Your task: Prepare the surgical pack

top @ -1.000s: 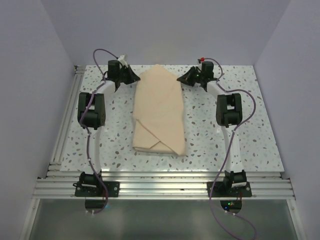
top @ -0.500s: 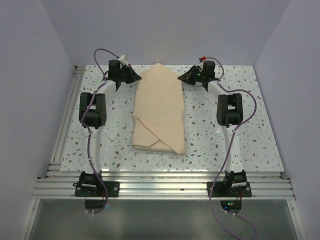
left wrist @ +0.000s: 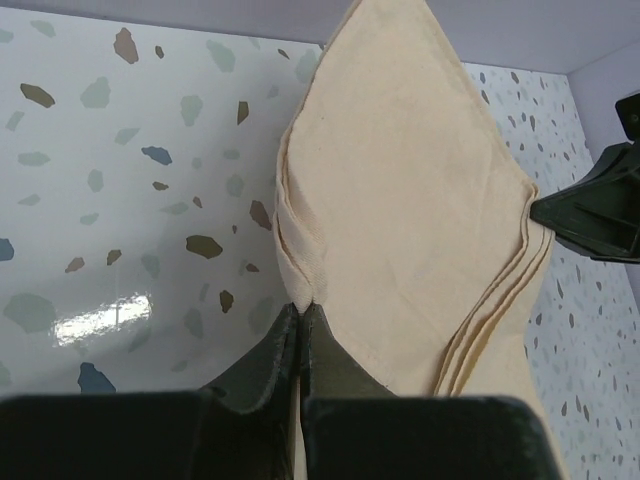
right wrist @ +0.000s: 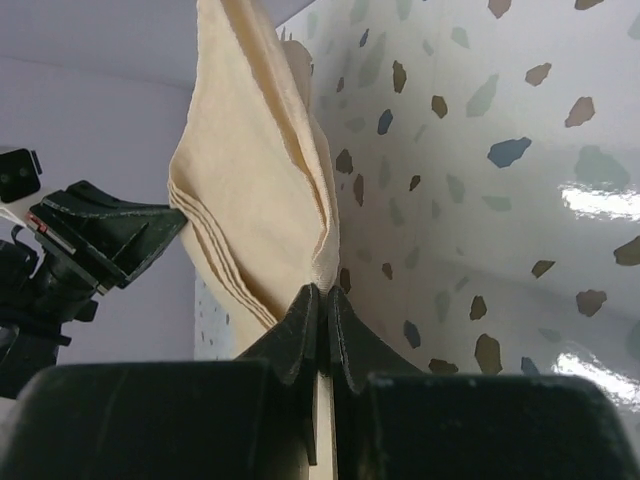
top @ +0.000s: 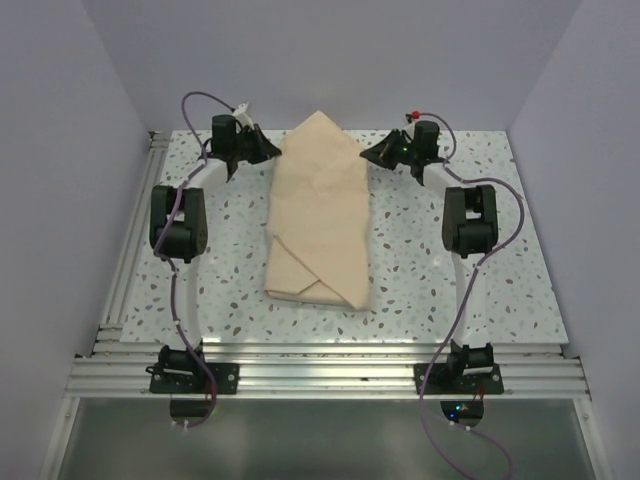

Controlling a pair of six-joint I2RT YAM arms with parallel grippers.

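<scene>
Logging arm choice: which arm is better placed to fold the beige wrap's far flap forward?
Neither alone: left gripper and right gripper each pinch opposite edges of the beige soft wrap sheet.

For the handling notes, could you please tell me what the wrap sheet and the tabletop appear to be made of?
The wrap sheet: likely woven cloth, matte beige; it folds softly, with stacked layer edges showing. The tabletop: hard, glossy speckled surface, perhaps laminate or terrazzo-look; it mirrors light glare.
</scene>
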